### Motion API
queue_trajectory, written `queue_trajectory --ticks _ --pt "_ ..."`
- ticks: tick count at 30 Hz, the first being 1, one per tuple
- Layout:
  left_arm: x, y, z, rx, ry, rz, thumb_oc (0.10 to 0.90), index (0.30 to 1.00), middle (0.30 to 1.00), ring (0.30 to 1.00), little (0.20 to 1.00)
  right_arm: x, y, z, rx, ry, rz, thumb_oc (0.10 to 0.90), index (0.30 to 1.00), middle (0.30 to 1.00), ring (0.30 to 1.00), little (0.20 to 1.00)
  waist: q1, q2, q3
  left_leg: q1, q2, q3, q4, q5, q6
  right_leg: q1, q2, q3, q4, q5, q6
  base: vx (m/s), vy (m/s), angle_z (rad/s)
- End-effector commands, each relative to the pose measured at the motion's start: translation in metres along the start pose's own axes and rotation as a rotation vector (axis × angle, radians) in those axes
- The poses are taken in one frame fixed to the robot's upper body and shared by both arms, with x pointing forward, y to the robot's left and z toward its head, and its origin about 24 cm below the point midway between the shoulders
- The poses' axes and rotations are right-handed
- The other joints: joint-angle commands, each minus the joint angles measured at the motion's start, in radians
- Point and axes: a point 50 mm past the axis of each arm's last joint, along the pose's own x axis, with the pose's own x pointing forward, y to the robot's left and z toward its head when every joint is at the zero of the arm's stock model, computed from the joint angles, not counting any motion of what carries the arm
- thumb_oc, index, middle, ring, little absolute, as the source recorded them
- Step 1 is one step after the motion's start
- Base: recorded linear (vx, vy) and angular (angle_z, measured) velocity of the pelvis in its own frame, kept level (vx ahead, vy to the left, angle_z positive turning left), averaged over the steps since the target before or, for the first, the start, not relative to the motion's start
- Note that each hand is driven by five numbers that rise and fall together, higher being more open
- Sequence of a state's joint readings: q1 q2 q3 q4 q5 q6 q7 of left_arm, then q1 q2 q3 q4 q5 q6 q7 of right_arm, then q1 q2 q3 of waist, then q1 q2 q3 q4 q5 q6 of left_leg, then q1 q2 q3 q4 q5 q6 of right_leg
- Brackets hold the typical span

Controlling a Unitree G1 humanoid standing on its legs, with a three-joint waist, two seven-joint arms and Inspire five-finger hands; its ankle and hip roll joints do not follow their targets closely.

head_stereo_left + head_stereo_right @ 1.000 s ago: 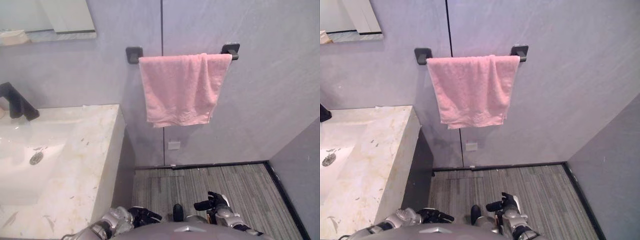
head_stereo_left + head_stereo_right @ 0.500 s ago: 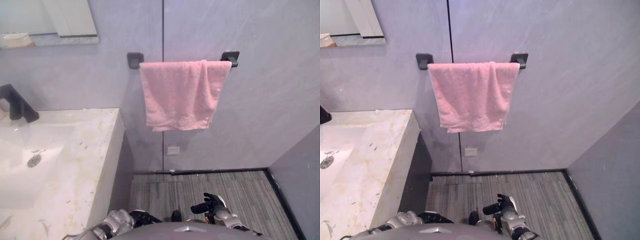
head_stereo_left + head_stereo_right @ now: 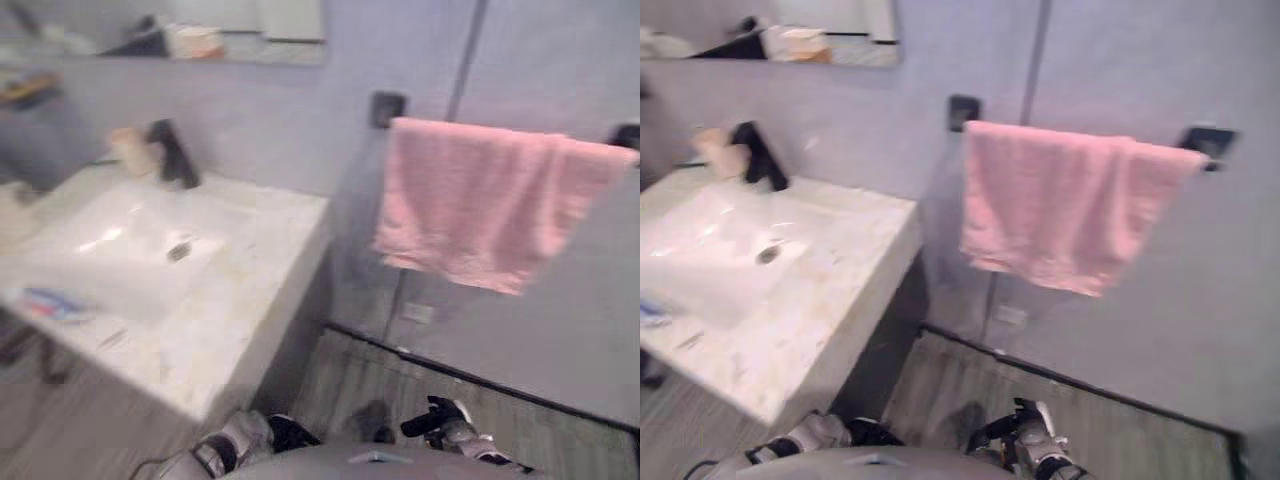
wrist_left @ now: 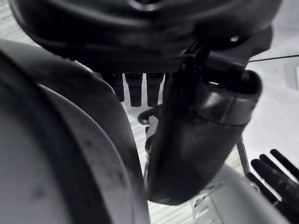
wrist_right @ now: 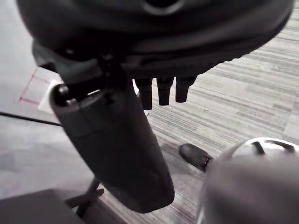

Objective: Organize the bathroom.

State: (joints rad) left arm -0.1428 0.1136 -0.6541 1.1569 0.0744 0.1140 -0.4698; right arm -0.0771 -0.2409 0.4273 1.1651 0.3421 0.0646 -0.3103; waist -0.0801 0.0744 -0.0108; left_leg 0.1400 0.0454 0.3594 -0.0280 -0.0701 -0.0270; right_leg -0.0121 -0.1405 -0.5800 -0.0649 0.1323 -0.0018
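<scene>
A pink towel [image 3: 490,205] hangs folded over a dark wall bar [image 3: 387,108], its lower edge uneven. To its left stands a white marble vanity [image 3: 250,330] with a sunken basin [image 3: 130,240] and a black faucet [image 3: 172,152]. A blue and red tube-like item [image 3: 50,300] lies on the vanity's front part. My left hand [image 3: 290,432] and right hand [image 3: 440,420] hang low above the striped floor, far from the towel and the vanity. In the left wrist view the fingers [image 4: 135,88] are straight and hold nothing. My right hand's fingers [image 5: 163,91] are also straight and bare.
A beige object [image 3: 128,150] sits beside the faucet. A mirror above the vanity reflects small items. A white wall socket [image 3: 418,313] is under the towel, and grey striped flooring [image 3: 340,390] runs between the vanity and the wall.
The camera has swung left, so the vanity and basin take more of the picture and the towel sits further right. Both hands stay low and hold nothing.
</scene>
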Motion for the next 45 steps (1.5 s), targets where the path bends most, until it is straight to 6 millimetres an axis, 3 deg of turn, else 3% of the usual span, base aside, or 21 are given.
queue_trajectory --ticks 1,6,14,19,22,25,29,32,33,36,37,42,45 --pt "-0.025 0.04 -0.033 -0.093 0.085 0.115 0.8 0.9 0.9 0.9 0.9 0.003 0.001 0.052 0.158 -0.103 -0.045 0.8 0.9 0.9 0.9 0.9 0.003 0.009 0.088 0.094 -0.095 -0.022 -0.059 -0.06 0.023 -0.068 -0.019 0.127 0.051 0.007 0.171 -0.11 0.068 1.34" --pt "-0.025 0.036 -0.04 -0.193 0.054 0.097 0.8 0.9 0.9 0.9 0.9 0.005 -0.007 0.055 0.12 -0.099 -0.052 0.8 0.9 0.9 0.9 0.9 0.032 0.005 0.109 0.052 -0.116 -0.095 -0.059 -0.031 0.05 -0.072 -0.017 0.166 0.077 0.02 0.173 -0.17 0.074 0.63" --pt "-0.025 0.03 -0.054 -0.351 0.021 0.099 0.8 0.9 0.9 0.9 0.9 0.006 -0.007 0.035 0.062 -0.003 -0.041 0.8 0.9 0.9 0.9 0.9 0.039 -0.015 0.103 0.076 -0.125 -0.131 -0.059 -0.041 0.082 -0.077 -0.036 0.193 0.084 0.059 0.188 -0.09 0.064 0.16" --pt "-0.026 0.027 -0.066 -0.465 0.034 0.106 0.8 0.9 0.9 0.9 0.9 0.007 -0.012 0.027 0.059 0.035 -0.057 0.8 0.9 0.9 0.9 0.9 0.037 -0.028 0.096 0.078 -0.142 -0.181 -0.059 -0.027 0.098 -0.087 -0.041 0.228 0.09 0.073 0.17 -0.06 0.063 0.21" --pt "-0.028 0.024 -0.081 -0.559 0.089 0.123 0.8 0.9 0.9 0.9 0.9 0.007 -0.015 0.022 0.061 0.065 -0.063 0.8 0.9 0.9 0.9 0.9 0.043 -0.031 0.093 0.082 -0.146 -0.209 -0.059 -0.028 0.103 -0.087 -0.043 0.245 0.099 0.068 0.166 -0.01 0.069 0.49" --pt "-0.035 0.013 -0.118 -0.712 0.292 0.211 0.8 0.9 0.9 0.9 0.9 0.006 -0.015 0.008 0.093 0.127 -0.075 0.8 0.9 0.9 0.9 0.9 0.046 -0.042 0.088 0.083 -0.148 -0.266 -0.059 -0.027 0.107 -0.094 -0.04 0.292 0.121 0.052 0.157 0.0 0.063 0.51" --pt "-0.04 0.002 -0.138 -0.762 0.402 0.212 0.8 0.9 0.9 0.9 0.9 0.005 -0.013 -0.003 0.116 0.168 -0.073 0.8 0.9 0.9 0.9 0.9 0.042 -0.052 0.083 0.072 -0.149 -0.294 -0.059 -0.019 0.106 -0.099 -0.037 0.32 0.126 0.049 0.155 0.01 0.036 0.52" --pt "-0.041 0.0 -0.144 -0.768 0.443 0.264 0.8 0.9 0.9 0.9 0.9 0.004 -0.011 -0.01 0.139 0.195 -0.073 0.8 0.9 0.9 0.9 0.9 0.03 -0.058 0.081 0.065 -0.148 -0.312 -0.059 -0.015 0.106 -0.105 -0.016 0.36 0.13 0.039 0.152 0.01 0.036 0.59" --pt "-0.041 0.003 -0.144 -0.771 0.448 0.34 0.8 0.9 0.9 0.9 0.9 0.003 -0.011 -0.014 0.147 0.204 -0.075 0.8 0.9 0.9 0.9 0.9 0.019 -0.061 0.079 0.059 -0.149 -0.328 -0.059 -0.012 0.108 -0.109 0.006 0.403 0.128 0.032 0.151 -0.01 0.025 0.49" --pt "-0.042 0.008 -0.142 -0.792 0.434 0.418 0.8 0.9 0.9 0.9 0.9 0.003 -0.009 -0.016 0.152 0.202 -0.066 0.8 0.9 0.9 0.9 0.9 0.014 -0.067 0.081 0.056 -0.152 -0.344 -0.059 -0.011 0.11 -0.111 0.013 0.428 0.125 0.031 0.152 -0.01 0.019 0.15" --pt "-0.044 0.019 -0.14 -0.809 0.396 0.545 0.8 0.9 0.9 0.9 0.9 0.002 -0.009 -0.018 0.175 0.213 -0.065 0.8 0.9 0.9 0.9 0.9 0.015 -0.078 0.089 0.056 -0.155 -0.359 -0.059 -0.011 0.11 -0.114 0.012 0.447 0.128 0.044 0.155 -0.01 0.007 -0.05" --pt "-0.052 0.028 -0.144 -0.773 0.421 0.677 0.8 0.9 0.9 0.9 0.9 0.003 -0.012 -0.017 0.193 0.198 -0.064 0.8 0.9 0.9 0.9 0.9 0.024 -0.09 0.107 0.056 -0.153 -0.369 -0.059 -0.007 0.107 -0.115 0.008 0.451 0.123 0.059 0.161 -0.03 0.008 -0.06" --pt "-0.064 0.035 -0.156 -0.612 0.512 0.791 0.8 0.9 0.9 0.9 0.9 0.005 -0.017 -0.014 0.185 0.175 -0.054 0.8 0.9 0.9 0.9 0.9 0.027 -0.093 0.121 0.049 -0.154 -0.373 -0.059 0.001 0.106 -0.122 0.009 0.454 0.129 0.07 0.165 -0.04 0.036 0.12"
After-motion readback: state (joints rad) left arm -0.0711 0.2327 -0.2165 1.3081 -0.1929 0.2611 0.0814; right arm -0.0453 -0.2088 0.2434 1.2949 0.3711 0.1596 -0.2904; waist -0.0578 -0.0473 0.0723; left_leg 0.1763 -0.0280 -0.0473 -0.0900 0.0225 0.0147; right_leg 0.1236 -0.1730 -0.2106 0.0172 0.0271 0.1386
